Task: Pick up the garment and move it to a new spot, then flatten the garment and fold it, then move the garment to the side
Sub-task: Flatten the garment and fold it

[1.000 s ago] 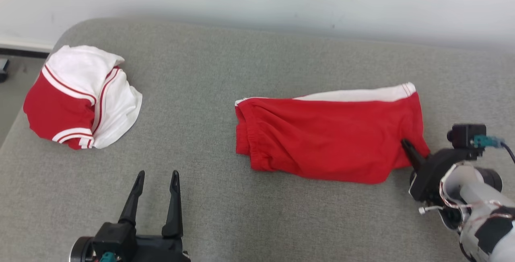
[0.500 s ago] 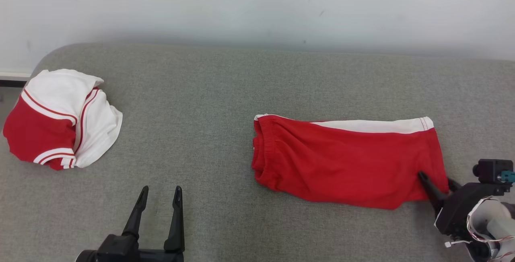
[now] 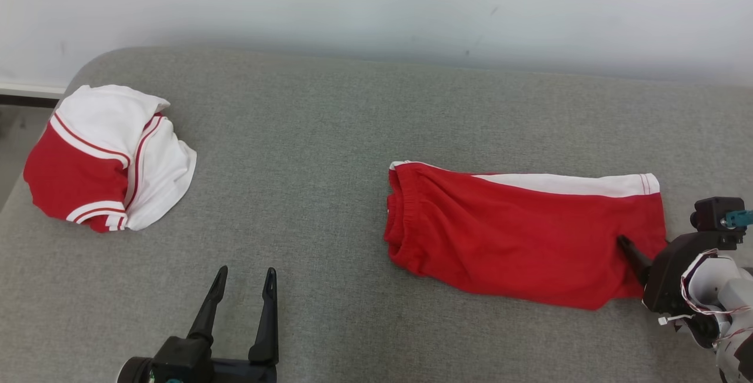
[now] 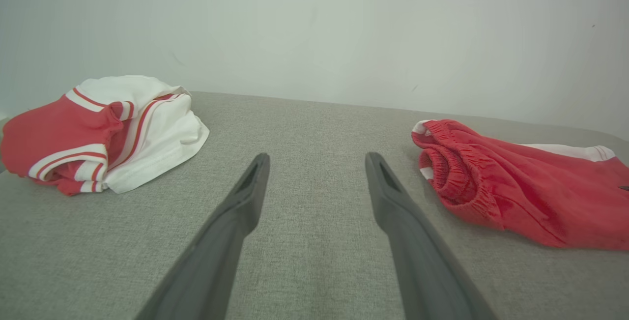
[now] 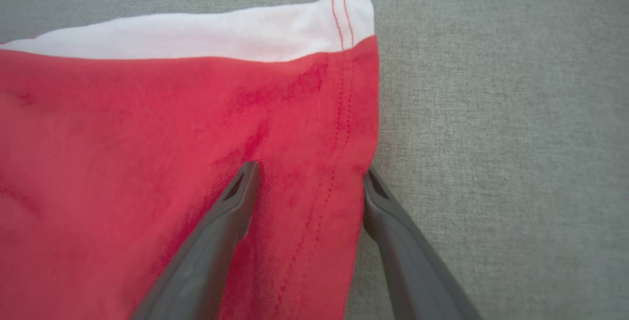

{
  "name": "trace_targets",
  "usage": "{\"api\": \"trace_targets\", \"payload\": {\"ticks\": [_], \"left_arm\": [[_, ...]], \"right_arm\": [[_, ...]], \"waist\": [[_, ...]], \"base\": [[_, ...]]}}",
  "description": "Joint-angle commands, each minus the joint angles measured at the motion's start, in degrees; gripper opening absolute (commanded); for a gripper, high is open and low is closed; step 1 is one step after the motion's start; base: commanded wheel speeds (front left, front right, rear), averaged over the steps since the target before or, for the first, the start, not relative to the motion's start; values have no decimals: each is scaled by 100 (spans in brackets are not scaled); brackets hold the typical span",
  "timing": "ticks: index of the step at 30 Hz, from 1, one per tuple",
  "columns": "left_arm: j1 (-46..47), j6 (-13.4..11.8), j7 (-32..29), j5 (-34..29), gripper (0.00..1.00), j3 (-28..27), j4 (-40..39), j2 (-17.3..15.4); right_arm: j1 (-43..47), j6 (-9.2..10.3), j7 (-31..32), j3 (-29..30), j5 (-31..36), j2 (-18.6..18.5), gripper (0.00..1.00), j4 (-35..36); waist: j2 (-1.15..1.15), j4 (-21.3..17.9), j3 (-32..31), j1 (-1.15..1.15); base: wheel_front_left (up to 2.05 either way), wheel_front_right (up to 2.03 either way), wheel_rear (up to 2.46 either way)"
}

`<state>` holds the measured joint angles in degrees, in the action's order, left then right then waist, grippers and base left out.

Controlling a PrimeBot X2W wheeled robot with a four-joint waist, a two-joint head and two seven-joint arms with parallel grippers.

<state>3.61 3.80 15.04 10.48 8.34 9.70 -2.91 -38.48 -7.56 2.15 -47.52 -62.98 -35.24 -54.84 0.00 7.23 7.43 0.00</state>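
Fingers [image 5: 236,202]: spread wide on right gripper [image 5: 312,175], straddling hem [image 5: 346,113] of red shorts [image 3: 517,242] — pinching nothing. Shorts: right side of grey cushion [image 3: 329,153], waistband [image 4: 452,172] bunched. Probably best to lift straight off, not drag hem; left gripper [image 3: 246,271] likewise spread, well apart.

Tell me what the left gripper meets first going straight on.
Probably nothing nearby: the left gripper points over bare grey cushion, between the red-and-white garment and the red shorts, toward the white wall.
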Motion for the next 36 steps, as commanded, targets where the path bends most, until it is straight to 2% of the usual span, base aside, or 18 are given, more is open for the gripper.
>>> {"api": "trace_targets", "payload": {"ticks": [1, 5, 7, 8, 9, 18, 21, 25, 31, 36], "left_arm": [[44, -2, 14, -23, 100, -5, 12, 4], [31, -21, 14, -2, 100, 4, 30, 4], [23, -27, 14, 10, 100, -3, 38, 4], [20, -36, 14, 17, 100, -8, 38, 4], [14, -42, 14, 21, 100, -19, 42, 4], [-53, -53, 14, 28, 100, -63, 33, 4], [-69, -43, 14, 29, 100, -96, -2, 4], [-107, -48, 14, 38, 100, -138, -14, 4], [-142, -35, 14, 45, 100, -162, 10, 4], [-154, -42, 14, 59, 100, -150, 14, 4]], "right_arm": [[-54, 15, 50, -2, 29, 35, 100, -72], [2, 14, 415, 3, -158, 201, 100, -196], [85, 14, 623, -21, -269, 251, 39, -160], [100, 14, 658, -10, -312, 246, 22, -127], [104, 14, 679, -10, -334, 230, 0, -102], [110, 16, 553, 77, -377, -187, 0, -204], [78, 16, 515, 118, -382, -432, 0, -255], [18, 15, 467, 103, -337, -533, 0, -167], [-128, 15, 294, 42, -245, -523, 0, 284], [-135, 15, 375, 33, -373, -455, 0, 1025]], "waist": [[0, 53, 33, 0], [0, 94, 23, 0], [0, 103, 9, 0], [0, 104, 5, 0], [0, 97, -10, 0], [0, -5, -107, 0], [0, -58, -104, 0], [0, -146, -85, 0], [0, -293, -142, 0], [0, -387, -240, 0]], "base": [[0, 0, 0], [0, 0, 0], [0, 0, 0], [0, 0, 0], [0, 0, 0], [0, 0, 0], [0, 0, 0], [0, 0, 0], [0, 0, 0], [0, 0, 0]]}}
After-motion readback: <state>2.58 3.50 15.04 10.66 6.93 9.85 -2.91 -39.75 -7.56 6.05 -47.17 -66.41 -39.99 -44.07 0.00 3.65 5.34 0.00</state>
